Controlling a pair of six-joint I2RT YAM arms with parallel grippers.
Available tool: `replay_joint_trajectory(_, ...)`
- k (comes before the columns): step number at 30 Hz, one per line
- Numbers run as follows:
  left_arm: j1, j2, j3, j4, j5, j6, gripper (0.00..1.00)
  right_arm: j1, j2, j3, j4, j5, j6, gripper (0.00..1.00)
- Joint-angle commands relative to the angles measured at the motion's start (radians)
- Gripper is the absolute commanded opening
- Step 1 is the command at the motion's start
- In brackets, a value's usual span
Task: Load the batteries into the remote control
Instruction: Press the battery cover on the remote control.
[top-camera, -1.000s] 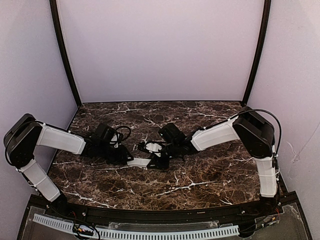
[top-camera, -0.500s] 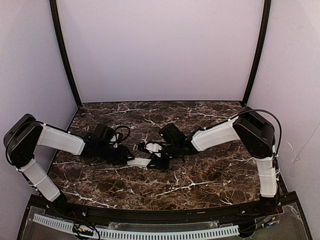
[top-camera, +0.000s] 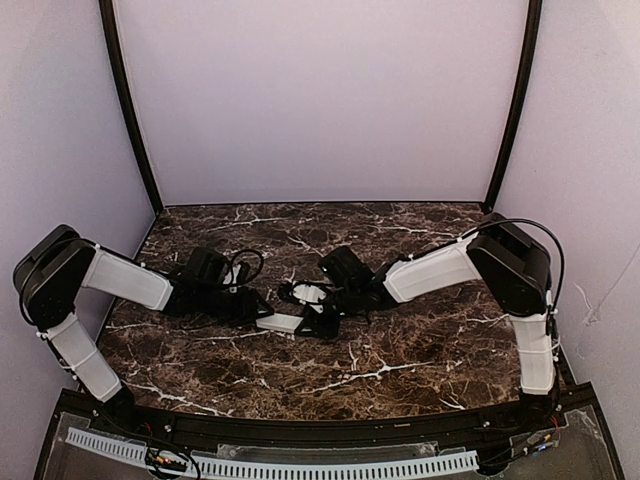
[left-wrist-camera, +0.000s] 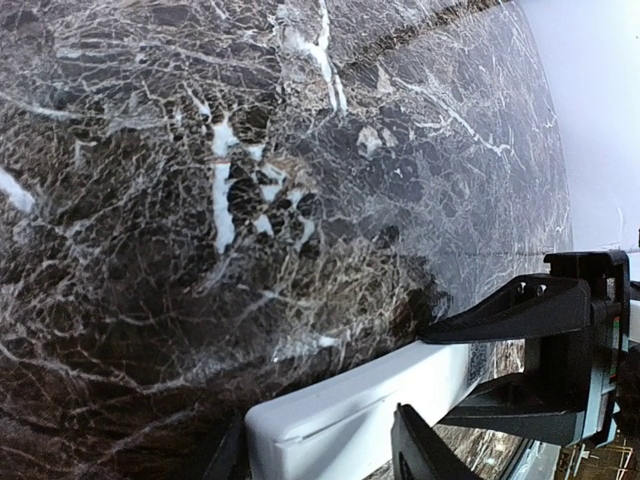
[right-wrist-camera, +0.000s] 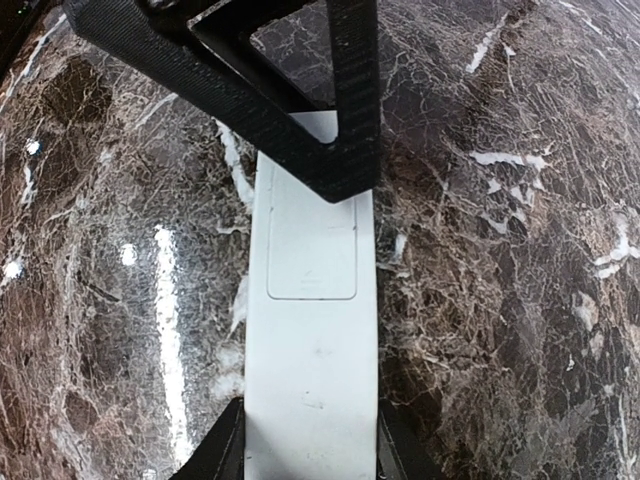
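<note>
The white remote control (top-camera: 281, 322) lies just above the marble between my two grippers, battery cover closed and facing up in the right wrist view (right-wrist-camera: 312, 300). My left gripper (top-camera: 252, 312) is closing on its left end, with the jaws on either side of the bar in the left wrist view (left-wrist-camera: 320, 440). My right gripper (top-camera: 318, 322) is shut on its right end (right-wrist-camera: 310, 450). The left gripper's black fingers (right-wrist-camera: 300, 110) show over the far end of the remote in the right wrist view. The right gripper (left-wrist-camera: 560, 350) shows in the left wrist view. No batteries are in view.
Dark marble table top (top-camera: 400, 350) stretches around both arms. Black cables (top-camera: 300, 292) loop just behind the remote. Lilac walls close the back and sides, with black corner posts (top-camera: 128, 110).
The left arm has shifted slightly to the right and the remote has moved a little with it. Only the right gripper remains shut on the remote; the left one has opened a little.
</note>
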Motion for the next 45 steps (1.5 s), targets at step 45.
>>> replay_joint_trajectory(45, 0.034, 0.007, -0.059, -0.112, 0.084, 0.051, 0.54, 0.003, -0.020, -0.181, 0.037, 0.032, -0.058, 0.03)
